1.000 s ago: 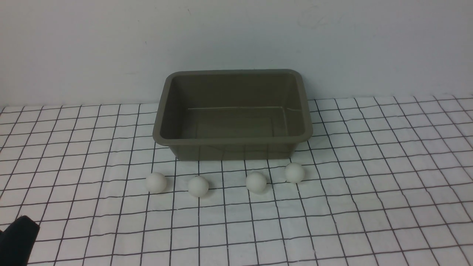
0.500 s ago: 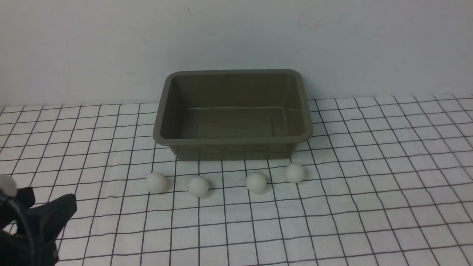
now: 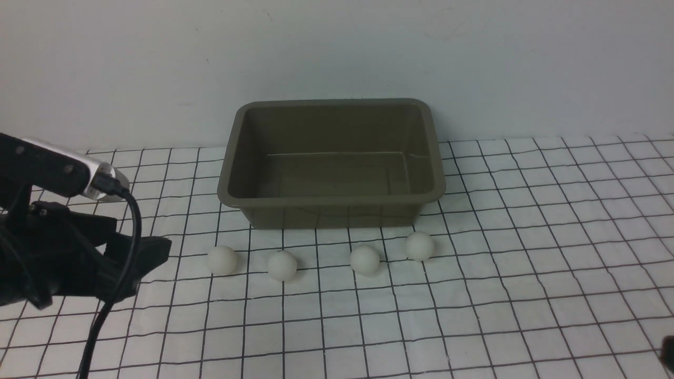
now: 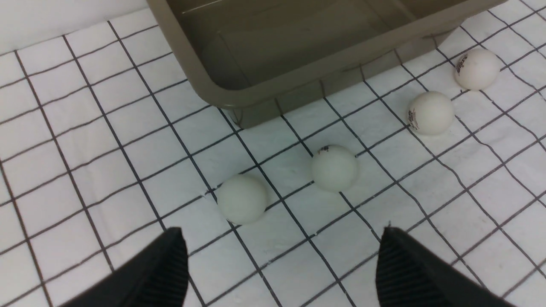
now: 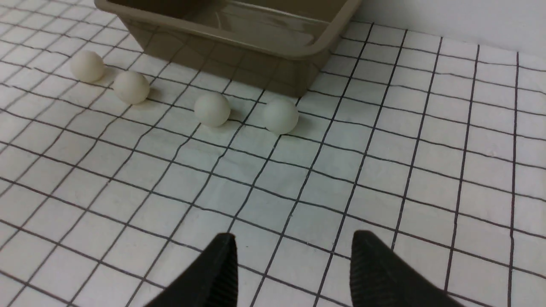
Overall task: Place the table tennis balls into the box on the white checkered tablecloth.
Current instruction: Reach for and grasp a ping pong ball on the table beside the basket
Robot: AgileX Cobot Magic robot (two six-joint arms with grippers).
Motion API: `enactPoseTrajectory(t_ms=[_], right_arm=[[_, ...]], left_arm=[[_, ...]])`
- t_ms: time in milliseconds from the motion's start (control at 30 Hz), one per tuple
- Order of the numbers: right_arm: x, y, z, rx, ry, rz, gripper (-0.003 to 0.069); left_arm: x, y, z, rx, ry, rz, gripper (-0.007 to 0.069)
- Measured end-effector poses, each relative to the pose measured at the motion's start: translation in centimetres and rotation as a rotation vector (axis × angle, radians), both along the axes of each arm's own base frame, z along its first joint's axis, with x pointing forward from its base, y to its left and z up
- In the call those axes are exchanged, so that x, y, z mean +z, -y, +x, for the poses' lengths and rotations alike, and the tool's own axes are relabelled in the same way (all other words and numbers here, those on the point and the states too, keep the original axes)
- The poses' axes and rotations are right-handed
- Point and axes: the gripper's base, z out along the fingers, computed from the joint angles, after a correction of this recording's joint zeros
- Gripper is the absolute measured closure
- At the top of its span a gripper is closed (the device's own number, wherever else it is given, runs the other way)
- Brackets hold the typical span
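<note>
Several white table tennis balls lie in a row on the white checkered tablecloth [image 3: 526, 237], just in front of the box: the leftmost ball [image 3: 221, 259], a second ball [image 3: 282, 265], a third [image 3: 365, 259] and the rightmost [image 3: 419, 246]. The olive-grey box [image 3: 331, 200] stands empty behind them. My left gripper [image 3: 142, 245] hovers left of the leftmost ball [image 4: 242, 199], open and holding nothing [image 4: 281, 238]. My right gripper [image 5: 293, 241] stands over bare cloth nearer than the balls, its jaws apart with nothing between them. Only a dark sliver of it [image 3: 668, 351] shows in the front view.
A plain pale wall rises right behind the box. The left arm's black cable [image 3: 113, 295] hangs down to the cloth at the lower left. The cloth is slightly wrinkled around the balls.
My left arm has come in from the lower left corner, sinking slightly and moving right toward the leftmost ball, and its jaws have widened. Balls and box have not moved.
</note>
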Motion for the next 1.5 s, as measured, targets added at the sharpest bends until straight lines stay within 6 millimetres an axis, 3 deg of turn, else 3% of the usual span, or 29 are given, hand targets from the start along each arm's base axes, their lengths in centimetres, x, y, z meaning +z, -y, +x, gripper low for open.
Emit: enactPoseTrajectory(t_ms=[233,333,567,867,1133,1500], right_arm=[[0.3,-0.5,3.2,0.006,0.009,-0.02,0.0324],[1.2,-0.5,3.6,0.005,0.05,-0.013,0.0324],[1.5,-0.6,3.8,-0.006,0.065,0.018,0.0323],[1.6,-0.7,3.8,-0.009,0.062,0.042,0.0323],[1.6,-0.7,3.8,-0.011,0.061,0.059,0.0323],[1.7,-0.7,3.8,-0.011,0.06,0.06,0.0323]], left_arm=[[-0.9,0.1,5.5,-0.093,-0.092,-0.003,0.009],[-2.8,-0.2,7.9,-0.179,-0.127,0.078,0.009],[-7.3,-0.3,10.8,-0.269,-0.208,0.121,0.009],[-11.3,0.0,12.5,-0.295,-0.234,0.055,0.009],[-12.7,-0.1,13.2,-0.271,-0.222,0.062,0.009],[-14.2,1.6,13.4,-0.317,-0.228,0.07,0.0091]])
